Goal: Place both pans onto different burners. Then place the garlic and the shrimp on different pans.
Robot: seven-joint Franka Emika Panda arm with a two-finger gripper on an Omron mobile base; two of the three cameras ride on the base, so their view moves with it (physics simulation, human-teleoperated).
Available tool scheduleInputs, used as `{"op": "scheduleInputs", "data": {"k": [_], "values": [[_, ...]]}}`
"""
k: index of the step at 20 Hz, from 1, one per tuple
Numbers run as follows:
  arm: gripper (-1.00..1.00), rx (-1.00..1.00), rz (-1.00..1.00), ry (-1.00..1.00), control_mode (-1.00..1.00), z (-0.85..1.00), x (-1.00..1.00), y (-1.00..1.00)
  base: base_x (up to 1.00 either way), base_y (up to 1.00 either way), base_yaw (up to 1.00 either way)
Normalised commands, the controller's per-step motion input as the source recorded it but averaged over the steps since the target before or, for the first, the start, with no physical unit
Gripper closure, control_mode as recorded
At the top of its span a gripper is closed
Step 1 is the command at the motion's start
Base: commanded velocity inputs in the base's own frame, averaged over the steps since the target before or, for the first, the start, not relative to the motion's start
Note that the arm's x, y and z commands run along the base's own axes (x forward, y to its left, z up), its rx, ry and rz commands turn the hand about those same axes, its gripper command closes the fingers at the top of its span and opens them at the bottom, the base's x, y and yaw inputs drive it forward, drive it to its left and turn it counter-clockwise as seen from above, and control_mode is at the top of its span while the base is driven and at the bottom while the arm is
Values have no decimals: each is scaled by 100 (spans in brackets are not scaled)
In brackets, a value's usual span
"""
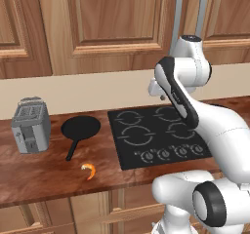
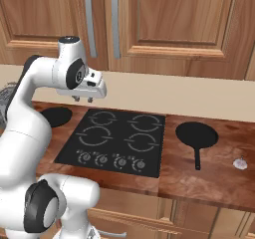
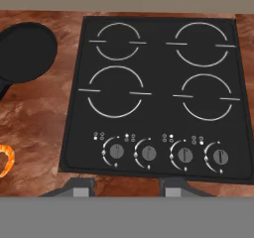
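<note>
One black pan (image 1: 80,128) (image 3: 25,51) lies on the wooden counter left of the cooktop, handle toward the front. The other pan (image 2: 196,135) lies on the counter right of the cooktop. All the burners (image 3: 115,92) (image 2: 142,142) on the black cooktop are bare. In front of the left pan sits the orange shrimp (image 1: 89,170) (image 3: 5,160). The pale garlic (image 2: 240,164) rests at the far right. My gripper (image 2: 82,99) (image 3: 128,186) hovers high above the cooktop's left side, pointing down, open with nothing between its fingers.
A silver toaster (image 1: 30,125) stands at the left end of the counter. Several knobs (image 3: 149,153) line the cooktop's front edge. Wooden cabinets with grey handles (image 2: 89,24) hang on the wall behind.
</note>
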Motion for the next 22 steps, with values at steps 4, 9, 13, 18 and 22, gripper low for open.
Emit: {"op": "scheduleInputs", "data": {"k": [4,9,13,18,22], "values": [[-100,0,0,0,-100,-4,-14,0,0,0,0],[-100,0,0,-5,-100,-20,-41,0,0,0,0],[-100,0,0,0,-100,-33,-33,0,0,0,0],[-100,1,0,0,-100,-40,-20,13,0,0,0],[-100,1,0,0,-100,-35,-7,22,0,0,0]]}}
